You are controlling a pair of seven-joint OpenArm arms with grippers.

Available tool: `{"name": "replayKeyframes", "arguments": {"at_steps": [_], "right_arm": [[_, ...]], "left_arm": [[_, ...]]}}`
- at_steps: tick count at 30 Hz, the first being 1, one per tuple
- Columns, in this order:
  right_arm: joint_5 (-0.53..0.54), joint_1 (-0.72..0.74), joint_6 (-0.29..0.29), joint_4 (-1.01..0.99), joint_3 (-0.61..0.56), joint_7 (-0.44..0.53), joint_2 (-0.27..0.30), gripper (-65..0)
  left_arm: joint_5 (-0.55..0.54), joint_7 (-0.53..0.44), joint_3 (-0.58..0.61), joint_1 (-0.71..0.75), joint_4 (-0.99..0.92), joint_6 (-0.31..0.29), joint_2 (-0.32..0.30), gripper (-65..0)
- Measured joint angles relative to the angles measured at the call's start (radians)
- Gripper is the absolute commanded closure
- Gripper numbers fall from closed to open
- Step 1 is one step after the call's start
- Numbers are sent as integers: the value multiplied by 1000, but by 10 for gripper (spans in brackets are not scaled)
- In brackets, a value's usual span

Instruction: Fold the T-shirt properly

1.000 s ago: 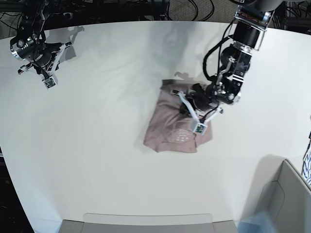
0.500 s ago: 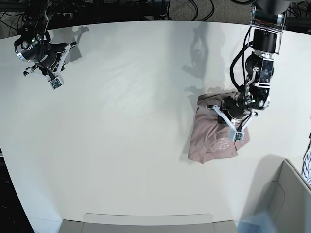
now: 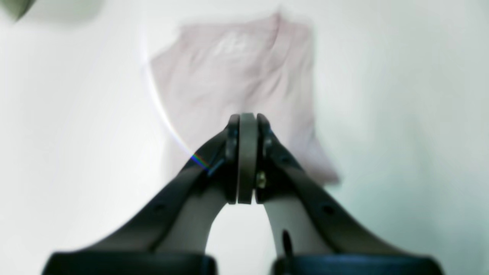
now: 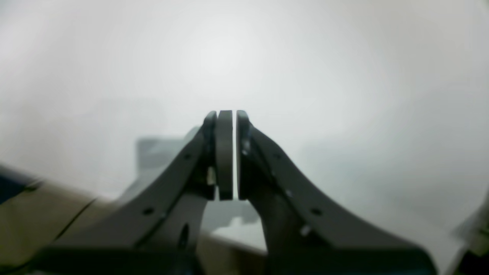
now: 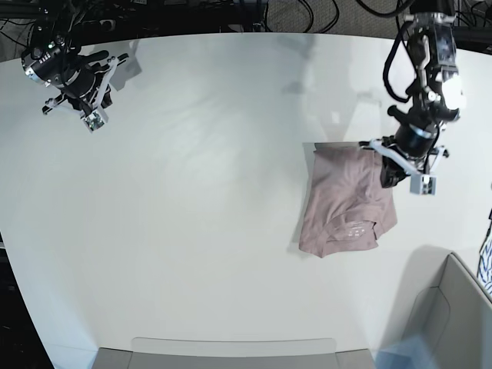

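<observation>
Seen from its wrist camera, the left gripper (image 3: 247,162) has its jaws pressed flat together with nothing between them, hanging above the white table (image 3: 401,114). Just beyond the jaw tips, and spreading away from them, lies the T-shirt (image 3: 244,68), a folded pink bundle resting flat on the table, blurred in this view. In the base view the left gripper (image 5: 409,171) sits over the shirt's (image 5: 344,201) edge, apart from the cloth. Far across the table, the right gripper (image 4: 227,152) has its jaws nearly closed, a thin slit between them, holding nothing, well apart from the shirt.
</observation>
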Motion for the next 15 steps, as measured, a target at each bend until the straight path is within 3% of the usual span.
{"name": "replayKeyframes", "arguments": {"at_steps": [4, 8, 12, 15], "right_arm": [[198, -137, 0, 5, 2, 8, 87, -13], [365, -274, 1, 3, 46, 6, 177, -13], [427, -402, 2, 7, 169, 6, 187, -13], [427, -493, 0, 7, 210, 12, 191, -13]], "left_arm": [[-13, -63, -92, 186, 50, -2, -11, 0], [-59, -145, -205, 366, 43, -9, 35, 0], [-57, -170, -317, 509, 45, 2, 124, 0], [-59, -172, -338, 610, 46, -11, 137, 0]]}}
